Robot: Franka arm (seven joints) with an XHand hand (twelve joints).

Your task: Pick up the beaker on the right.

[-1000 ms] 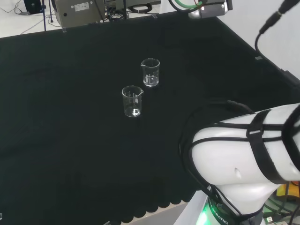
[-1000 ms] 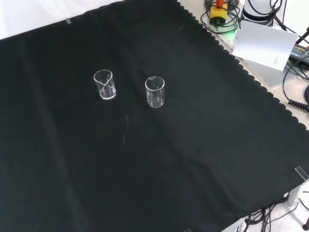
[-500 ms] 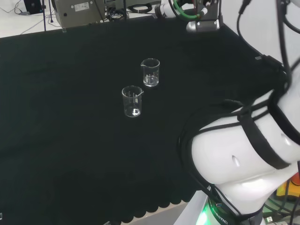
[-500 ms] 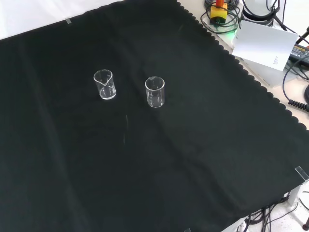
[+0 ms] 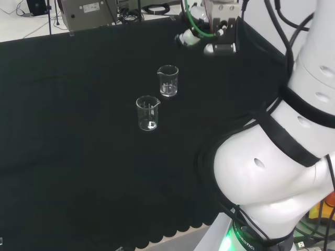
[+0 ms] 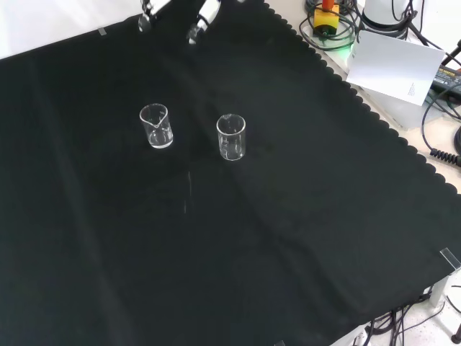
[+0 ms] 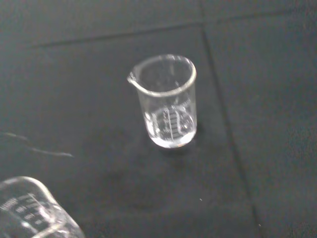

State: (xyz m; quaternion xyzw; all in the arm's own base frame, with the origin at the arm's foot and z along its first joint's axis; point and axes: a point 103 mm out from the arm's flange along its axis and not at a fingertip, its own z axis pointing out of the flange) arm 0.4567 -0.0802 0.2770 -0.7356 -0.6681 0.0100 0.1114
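- Hand (image 5: 219,29)?
- Lower in the head view than half a second ago, out over the black cloth (image 5: 78,157), above and to the right of the right beaker (image 5: 167,81) there, apart from it.
- Seen from the front?
- Fingertips (image 6: 202,20) now reaching in at the front view's top edge; none there before.
- Open or closed?
- Spread, fairly straight, holding nothing.
- Beakers moved?
- No change. Right beaker upright on the cloth, on the left in the front view. Other beaker (image 5: 148,113) nearer and to the left in the head view, likewise upright, close by but not touching.
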